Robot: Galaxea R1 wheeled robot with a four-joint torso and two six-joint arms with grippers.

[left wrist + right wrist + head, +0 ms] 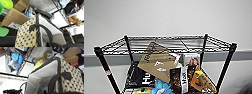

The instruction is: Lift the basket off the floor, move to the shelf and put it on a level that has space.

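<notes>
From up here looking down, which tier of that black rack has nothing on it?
The uppermost tier of the shelf: its wire grid is bare, while the tier below it is crowded with a brown paper bag, packets and a blue toy.

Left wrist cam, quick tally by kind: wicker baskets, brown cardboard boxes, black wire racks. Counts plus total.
Wicker basket: 1
Brown cardboard boxes: 2
Black wire rack: 1
Total: 4
</notes>
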